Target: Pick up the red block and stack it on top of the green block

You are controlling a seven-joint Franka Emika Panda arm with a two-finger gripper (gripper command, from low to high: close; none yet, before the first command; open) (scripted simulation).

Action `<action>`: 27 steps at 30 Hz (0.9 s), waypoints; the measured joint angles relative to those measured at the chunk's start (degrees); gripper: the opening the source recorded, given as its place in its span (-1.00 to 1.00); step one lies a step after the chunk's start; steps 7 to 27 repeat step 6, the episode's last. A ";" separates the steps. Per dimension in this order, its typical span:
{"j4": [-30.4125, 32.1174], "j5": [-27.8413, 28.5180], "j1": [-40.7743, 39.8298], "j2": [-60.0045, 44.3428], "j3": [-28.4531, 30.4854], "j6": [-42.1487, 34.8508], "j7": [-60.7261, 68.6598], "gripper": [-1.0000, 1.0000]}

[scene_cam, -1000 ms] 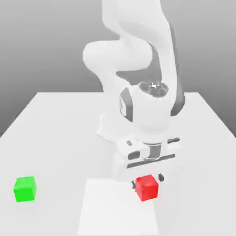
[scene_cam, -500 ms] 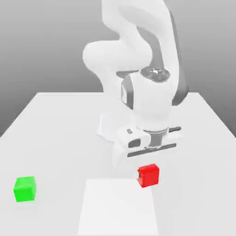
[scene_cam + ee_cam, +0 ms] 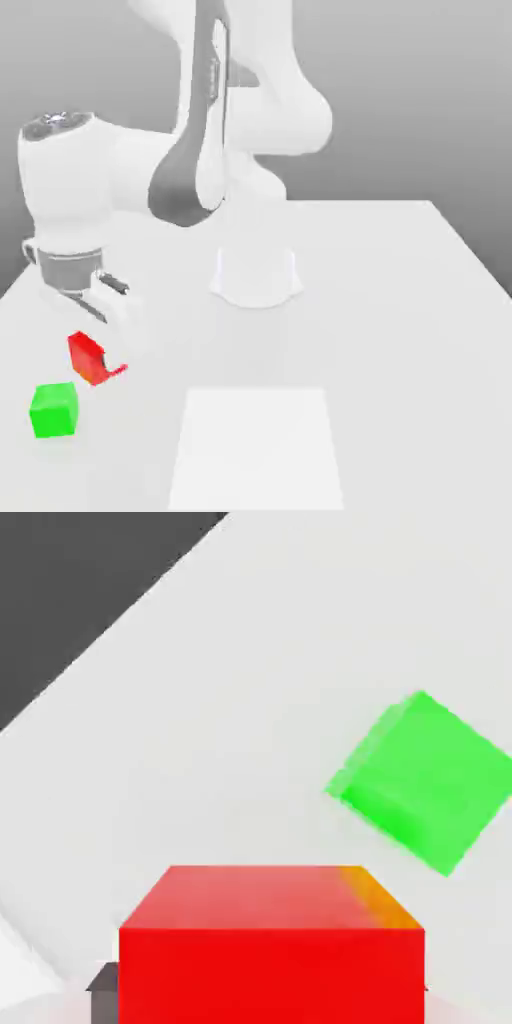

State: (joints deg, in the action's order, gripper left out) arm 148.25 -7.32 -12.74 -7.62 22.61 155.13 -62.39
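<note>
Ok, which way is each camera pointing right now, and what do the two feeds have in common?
Exterior view: sits off the arm, above the table, looking across it at the arm's base; the arm and its gripper show, holding the red block above and beside the green block.
Hand view: sits on the hand, looking down past the red block at the table and the green block.
Shared: both blocks and the table.

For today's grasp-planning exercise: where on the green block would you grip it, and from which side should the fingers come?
Grip the green block across two opposite vertical faces, coming straight down from above. It sits flat on the table with its top bare and its flat parallel sides suit two fingers. The red block, held tilted just above it, must clear first.
</note>
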 joint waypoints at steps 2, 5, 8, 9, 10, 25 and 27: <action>-1.34 -4.74 -2.23 -4.96 -2.18 3.20 1.90 -1.00; -1.60 -5.92 -2.86 -6.20 -2.88 4.10 2.50 1.00; -1.60 -5.92 -2.86 -6.20 -2.88 4.10 2.50 1.00; -1.60 -5.92 -2.86 -6.20 -2.88 4.10 2.50 1.00; -1.60 -5.92 -2.86 -6.20 -2.88 4.10 2.50 1.00; -1.60 -5.92 -2.86 -6.20 -2.88 4.10 2.50 1.00; -1.60 -5.92 -2.86 -6.20 -2.88 4.10 2.50 1.00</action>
